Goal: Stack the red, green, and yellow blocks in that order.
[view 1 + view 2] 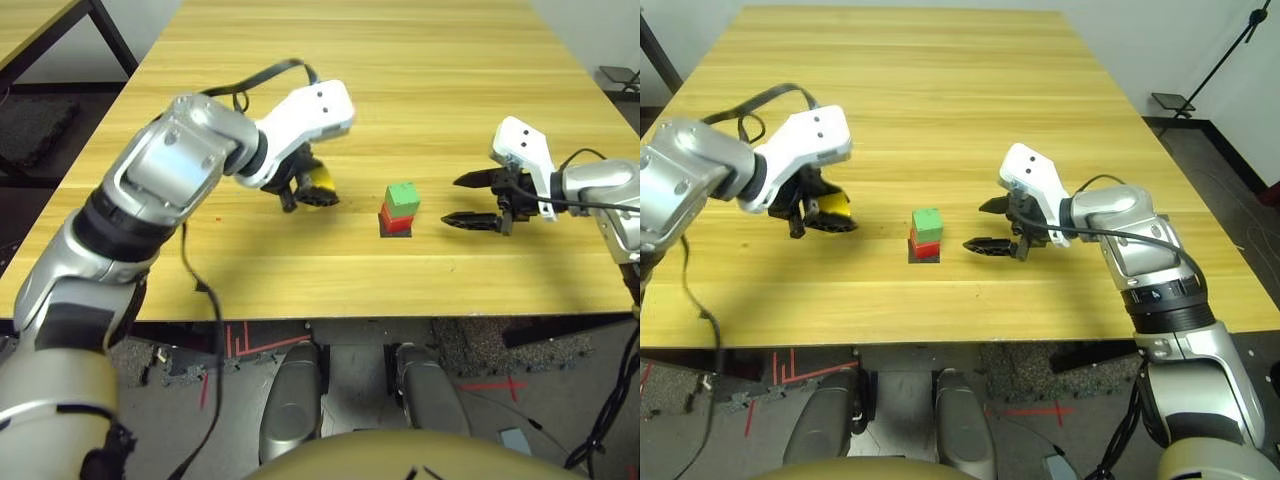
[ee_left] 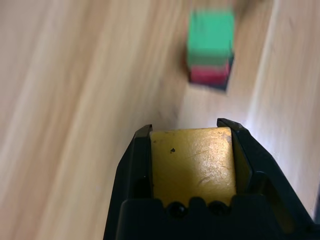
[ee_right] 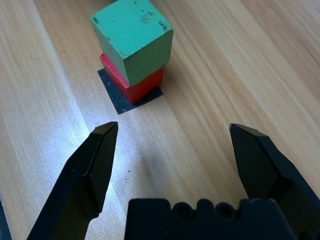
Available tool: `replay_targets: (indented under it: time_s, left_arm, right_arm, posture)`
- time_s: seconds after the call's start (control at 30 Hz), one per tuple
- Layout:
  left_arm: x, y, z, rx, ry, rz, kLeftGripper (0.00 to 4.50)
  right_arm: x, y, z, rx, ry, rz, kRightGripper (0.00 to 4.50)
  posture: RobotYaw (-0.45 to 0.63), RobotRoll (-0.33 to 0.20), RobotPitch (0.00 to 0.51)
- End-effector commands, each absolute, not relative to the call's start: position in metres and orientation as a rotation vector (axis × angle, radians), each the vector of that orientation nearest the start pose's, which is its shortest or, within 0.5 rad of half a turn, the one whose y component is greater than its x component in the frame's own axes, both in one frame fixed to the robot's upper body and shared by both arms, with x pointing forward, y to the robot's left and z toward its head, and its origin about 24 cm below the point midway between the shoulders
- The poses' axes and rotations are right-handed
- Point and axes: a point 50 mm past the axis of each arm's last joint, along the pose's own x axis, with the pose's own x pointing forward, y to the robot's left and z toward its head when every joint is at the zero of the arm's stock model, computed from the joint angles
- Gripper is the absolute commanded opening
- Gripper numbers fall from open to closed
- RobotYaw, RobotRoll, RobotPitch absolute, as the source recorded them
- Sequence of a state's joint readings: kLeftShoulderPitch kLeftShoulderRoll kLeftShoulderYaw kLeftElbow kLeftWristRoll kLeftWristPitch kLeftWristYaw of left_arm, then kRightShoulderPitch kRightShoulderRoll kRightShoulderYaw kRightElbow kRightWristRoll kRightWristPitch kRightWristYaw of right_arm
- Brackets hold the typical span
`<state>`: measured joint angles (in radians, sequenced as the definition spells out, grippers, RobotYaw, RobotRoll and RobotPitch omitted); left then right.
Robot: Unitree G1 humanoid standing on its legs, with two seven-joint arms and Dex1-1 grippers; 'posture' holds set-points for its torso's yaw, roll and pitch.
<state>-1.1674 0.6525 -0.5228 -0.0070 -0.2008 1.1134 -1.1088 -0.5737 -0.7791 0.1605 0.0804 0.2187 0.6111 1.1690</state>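
With the left gripper (image 1: pixel 312 192) clamped on the yellow block (image 2: pixel 192 162) left of the green block (image 1: pixel 403 198), which sits skewed on the red block (image 1: pixel 395 221), a careless placement could topple it; the right gripper (image 1: pixel 478 201) waits spread just right.

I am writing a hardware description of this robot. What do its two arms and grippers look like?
Both arms are silver metal with black joint bands, and each ends in a white wrist housing marked by two small dark dots. Loose black cables loop from forearm to wrist. The left gripper and right gripper each have two black, pointed fingers.
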Motion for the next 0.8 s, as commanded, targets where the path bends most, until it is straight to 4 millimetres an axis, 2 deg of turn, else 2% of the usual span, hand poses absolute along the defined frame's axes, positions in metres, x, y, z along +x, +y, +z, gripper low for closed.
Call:
replay_targets:
  time_s: [0.03, 0.27, 0.57, 0.8]
  left_arm:
    - [0.335, 0.082, 0.245, 0.678, 0.527, -1.106, 2.11]
    - [0.344, 0.045, 0.233, 0.637, 0.545, -1.151, 2.11]
    - [0.343, 0.028, 0.216, 0.640, 0.587, -1.204, 2.11]
    - [0.342, 0.018, 0.214, 0.633, 0.581, -1.229, 2.11]
  right_arm:
    - [0.303, -0.209, 0.151, -0.397, 0.474, 1.051, 4.50]
    - [0.297, -0.210, 0.149, -0.385, 0.476, 1.036, 4.50]
    - [0.293, -0.212, 0.146, -0.378, 0.485, 1.023, 4.50]
    - [0.294, -0.211, 0.144, -0.375, 0.485, 1.024, 4.50]
  posture:
    - [0.10, -0.024, 0.089]
    - [0.05, -0.015, 0.091]
    - [0.04, -0.011, 0.096]
    - [0.04, -0.008, 0.100]
